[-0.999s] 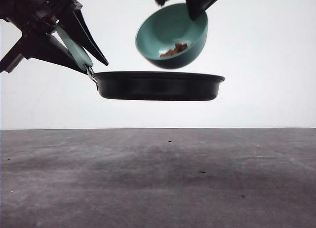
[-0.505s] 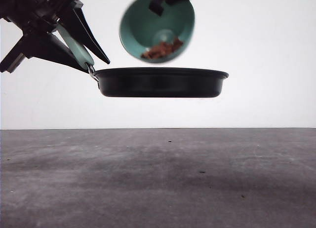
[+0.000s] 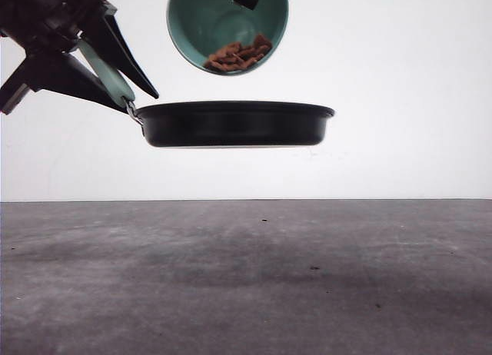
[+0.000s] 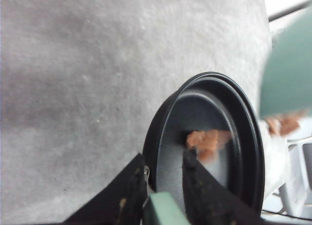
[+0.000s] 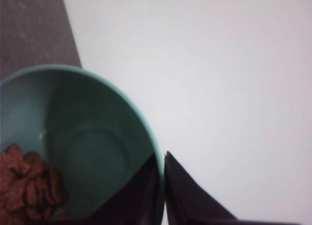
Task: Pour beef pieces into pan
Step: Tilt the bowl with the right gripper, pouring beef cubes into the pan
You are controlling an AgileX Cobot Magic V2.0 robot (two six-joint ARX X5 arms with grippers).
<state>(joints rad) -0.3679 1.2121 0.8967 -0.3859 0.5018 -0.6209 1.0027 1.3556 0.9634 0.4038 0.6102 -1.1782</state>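
My left gripper [image 3: 115,72] is shut on the mint-green handle [image 3: 106,71] of the black pan [image 3: 231,124] and holds it level in the air. Just above the pan, the teal bowl [image 3: 227,24] is tipped steeply. The beef pieces [image 3: 238,55] are heaped at its lower lip. My right gripper [image 5: 162,159] is shut on the bowl's rim [image 5: 155,152], one finger inside. In the left wrist view, blurred orange-pink pieces [image 4: 205,140] show over the pan's inside [image 4: 195,113], and more sit at the bowl's edge [image 4: 285,123].
The grey table [image 3: 246,278] lies well below the pan, with a white wall [image 3: 415,101] behind it. Some white equipment [image 4: 297,186] shows past the table's edge in the left wrist view.
The bowl has swung left and tipped further, its opening now facing the front camera. The beef has slid to the lower lip. The pan has shifted slightly left and up.
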